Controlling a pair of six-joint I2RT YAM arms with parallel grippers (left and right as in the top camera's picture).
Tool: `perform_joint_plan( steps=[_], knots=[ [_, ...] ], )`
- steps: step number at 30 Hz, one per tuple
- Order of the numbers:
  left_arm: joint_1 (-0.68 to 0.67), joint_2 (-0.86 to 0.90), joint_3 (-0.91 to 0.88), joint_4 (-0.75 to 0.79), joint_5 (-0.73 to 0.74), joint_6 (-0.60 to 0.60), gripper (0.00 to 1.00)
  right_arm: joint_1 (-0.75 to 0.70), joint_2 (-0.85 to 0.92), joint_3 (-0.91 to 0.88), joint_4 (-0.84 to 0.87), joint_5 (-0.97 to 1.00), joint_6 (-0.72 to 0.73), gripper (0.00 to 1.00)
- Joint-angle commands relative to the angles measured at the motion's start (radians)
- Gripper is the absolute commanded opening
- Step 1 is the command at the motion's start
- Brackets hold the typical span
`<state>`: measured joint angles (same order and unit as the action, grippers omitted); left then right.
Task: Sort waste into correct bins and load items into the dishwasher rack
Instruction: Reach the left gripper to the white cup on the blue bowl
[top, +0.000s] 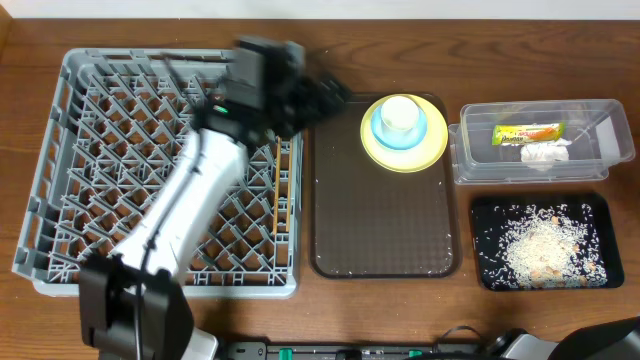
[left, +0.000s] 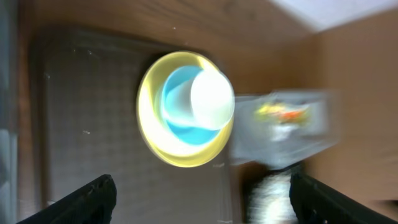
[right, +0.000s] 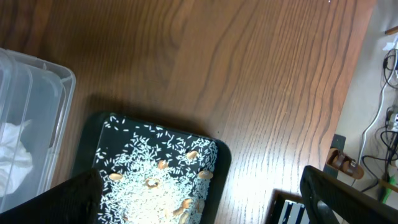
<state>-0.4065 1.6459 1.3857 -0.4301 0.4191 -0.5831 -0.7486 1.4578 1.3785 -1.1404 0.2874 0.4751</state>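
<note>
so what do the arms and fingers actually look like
left arm: a long white link between black joints, black base, black wrist head, blurred here. left fingers and right fingers are plain black and blocky. no markings that i can make out.

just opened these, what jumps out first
The big grey rack fills the left of the table, with the left arm stretched across it. In the middle, a bright yellow plate holding a blue bowl and a pale cup sits at the top end of the brown tray in the overhead view. On the right, white rice lies scattered in a black tray.
</note>
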Motion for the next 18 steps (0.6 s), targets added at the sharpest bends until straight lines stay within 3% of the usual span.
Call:
perform_joint_plan(
  steps=[1, 4, 8, 14, 18],
  knots=[
    [-0.167, -0.013, 0.027, -0.038, -0.465, 0.286, 0.87, -0.005, -0.006, 0.000, -0.001, 0.011, 0.018, 0.99],
    [-0.296, 0.030, 0.026, -0.062, -0.595, 0.306, 0.81, -0.005, -0.006, 0.000, -0.001, 0.011, 0.018, 0.99],
    [-0.379, 0.113, 0.026, -0.069, -0.619, 0.291, 0.75, -0.005, -0.006, 0.000, -0.001, 0.011, 0.018, 0.99],
    [-0.378, 0.228, 0.026, -0.046, -0.613, 0.187, 0.63, -0.005, -0.006, 0.000, -0.001, 0.011, 0.018, 0.99],
    [-0.363, 0.264, 0.026, -0.016, -0.588, 0.143, 0.60, -0.005, -0.006, 0.000, -0.001, 0.011, 0.018, 0.99]
  ],
)
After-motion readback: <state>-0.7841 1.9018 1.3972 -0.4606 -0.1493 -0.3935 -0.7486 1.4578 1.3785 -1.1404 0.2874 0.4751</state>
